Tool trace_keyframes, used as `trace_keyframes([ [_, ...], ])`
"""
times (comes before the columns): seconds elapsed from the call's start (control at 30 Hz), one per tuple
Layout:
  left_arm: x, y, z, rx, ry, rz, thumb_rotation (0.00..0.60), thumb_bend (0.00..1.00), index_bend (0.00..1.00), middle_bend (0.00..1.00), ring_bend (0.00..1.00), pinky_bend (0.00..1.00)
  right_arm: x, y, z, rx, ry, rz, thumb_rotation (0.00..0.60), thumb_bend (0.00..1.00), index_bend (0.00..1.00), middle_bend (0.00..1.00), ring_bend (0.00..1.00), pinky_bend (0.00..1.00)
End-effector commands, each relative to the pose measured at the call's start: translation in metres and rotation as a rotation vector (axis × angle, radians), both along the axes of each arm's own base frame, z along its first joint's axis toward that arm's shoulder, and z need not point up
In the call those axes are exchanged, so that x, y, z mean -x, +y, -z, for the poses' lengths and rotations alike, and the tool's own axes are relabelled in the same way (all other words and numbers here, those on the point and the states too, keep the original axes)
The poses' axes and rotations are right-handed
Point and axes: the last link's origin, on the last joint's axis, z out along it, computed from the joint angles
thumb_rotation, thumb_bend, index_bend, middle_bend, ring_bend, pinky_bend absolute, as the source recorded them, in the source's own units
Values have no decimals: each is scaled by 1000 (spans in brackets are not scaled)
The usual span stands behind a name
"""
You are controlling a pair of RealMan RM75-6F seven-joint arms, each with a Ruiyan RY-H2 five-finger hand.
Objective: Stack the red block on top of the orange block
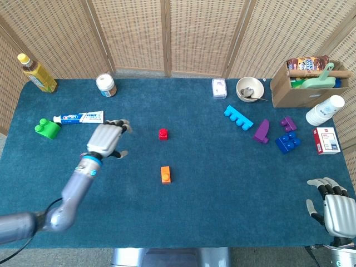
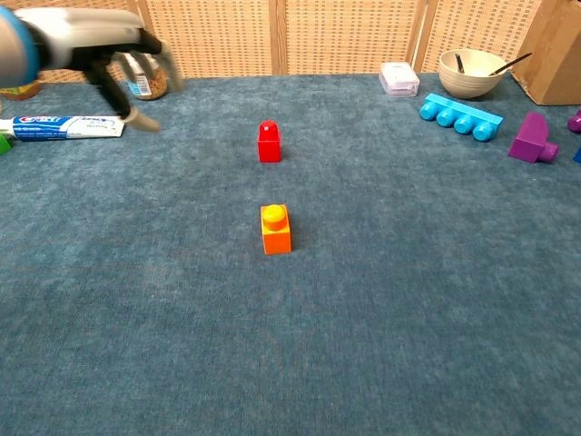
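Two blocks concern us here, and going from the near edge of the desk outward we meet the orange block first, alone near the middle, with the red block a little beyond it toward the far edge, the two apart and neither touched. At the near right corner our right hand rests idle, fingers spread and holding nothing. Our left hand hangs above the desk to the left of the red block, level with it, fingers loosely apart and empty, not touching anything. To do the reach well, we judge we should bring this hand across to the red block, lower onto it from above, and pinch its sides cleanly so the stud stays upright. Beyond the hand lies the toothpaste tube.
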Motion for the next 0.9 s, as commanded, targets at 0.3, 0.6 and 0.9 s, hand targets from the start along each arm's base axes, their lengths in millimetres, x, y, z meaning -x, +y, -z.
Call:
trace_keyframes([
  [0.3,-43,30,37,-18,21,1,600,280,316,215,222,230,7,3,-10,20,8,13,600,321,325,354,248,341],
  [0.6,-67,49,66,0,48,-4,600,279,317,214,223,230,16,8,-14,33,7,53,599,321,325,354,248,340],
  [0.9,-77,57,91,25,81,6,600,279,316,214,223,230,19,7,-17,37,13,70,600,321,325,354,248,341],
])
